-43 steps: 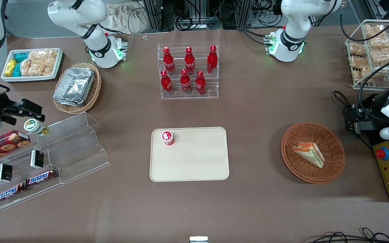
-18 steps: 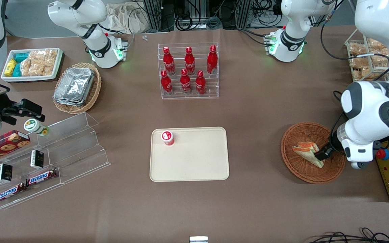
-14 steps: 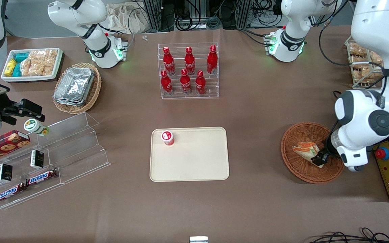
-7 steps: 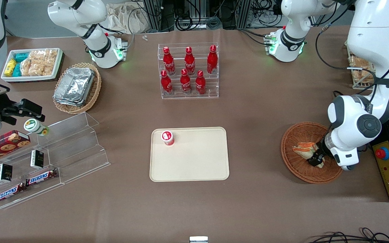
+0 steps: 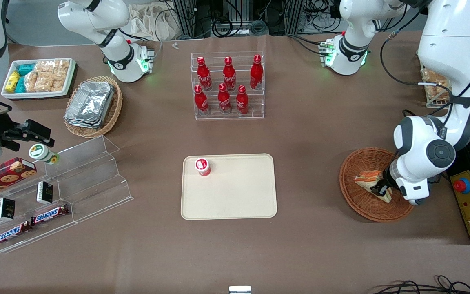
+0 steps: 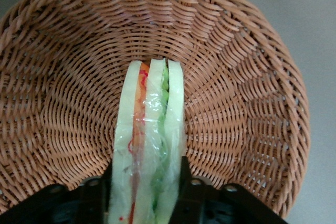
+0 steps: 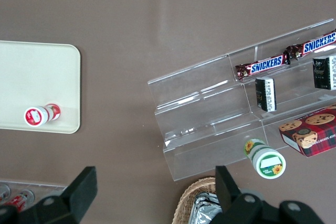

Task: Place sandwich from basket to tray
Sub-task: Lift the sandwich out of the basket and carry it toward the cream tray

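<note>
Progress is judged to be at the pick-up stage; no transfer has been made. The sandwich (image 5: 371, 183) is located inside the basket (image 5: 361, 206), lying on the woven floor, toward the working arm's end of the table. The gripper (image 5: 382, 190) is positioned low in the basket, at the wide end of the wedge. In the left wrist view, the sandwich (image 6: 149, 145) is seen between the two fingers (image 6: 186, 179), one finger against each bread face, with the wedge standing on edge so that the orange-red and green filling layers are visible. The fingers are assessed as set around the sandwich at contact; whether full clamping force has been applied cannot be determined. No lift is indicated: the wedge appears seated on the wicker (image 6: 236, 103).

The tray (image 5: 235, 204) is placed near the table centre, well apart from the basket. One small red-and-white container (image 5: 202, 166) is standing in a tray corner; the remaining tray surface is unoccupied.

Steps remaining: grip to be confirmed, sandwich to be raised above the basket rim, carried to the tray, lowered onto a bare area away from the container, and released.
</note>
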Controlling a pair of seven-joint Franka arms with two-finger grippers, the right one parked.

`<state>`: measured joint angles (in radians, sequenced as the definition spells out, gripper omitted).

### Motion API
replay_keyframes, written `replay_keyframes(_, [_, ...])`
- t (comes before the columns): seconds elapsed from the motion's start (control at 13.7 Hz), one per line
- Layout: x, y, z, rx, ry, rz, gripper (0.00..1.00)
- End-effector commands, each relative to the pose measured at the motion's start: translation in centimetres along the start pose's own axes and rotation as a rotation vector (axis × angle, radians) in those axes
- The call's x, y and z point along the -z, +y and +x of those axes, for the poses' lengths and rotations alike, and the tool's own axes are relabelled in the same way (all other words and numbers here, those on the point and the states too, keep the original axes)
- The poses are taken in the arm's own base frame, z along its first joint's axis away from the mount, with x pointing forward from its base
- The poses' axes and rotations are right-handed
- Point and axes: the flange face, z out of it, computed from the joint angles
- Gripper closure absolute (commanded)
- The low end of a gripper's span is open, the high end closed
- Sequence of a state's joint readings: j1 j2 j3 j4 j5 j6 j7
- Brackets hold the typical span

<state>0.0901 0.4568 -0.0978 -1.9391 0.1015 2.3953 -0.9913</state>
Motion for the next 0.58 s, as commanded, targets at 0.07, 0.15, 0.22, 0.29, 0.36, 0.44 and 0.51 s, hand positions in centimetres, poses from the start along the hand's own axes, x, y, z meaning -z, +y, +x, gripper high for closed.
replay_keyframes(0.07, [7.0, -0.8, -0.6, 0.014, 0.027, 0.052, 1.0])
replay_keyframes(0.15, [9.8, -0.6, -0.8, 0.017, 0.017, 0.078, 1.0])
replay_keyframes(0.22, [13.1, -0.1, -0.7, 0.017, 0.006, 0.102, 1.0])
replay_keyframes(0.29, [16.3, 0.6, -1.3, 0.007, -0.018, 0.125, 1.0])
replay_keyframes(0.36, [19.5, 1.6, -2.2, -0.012, -0.032, 0.137, 1.0])
replay_keyframes(0.44, [22.2, 2.7, -3.6, -0.037, -0.046, 0.14, 1.0])
replay_keyframes(0.51, [24.7, 3.8, -5.1, -0.06, -0.066, 0.125, 1.0])
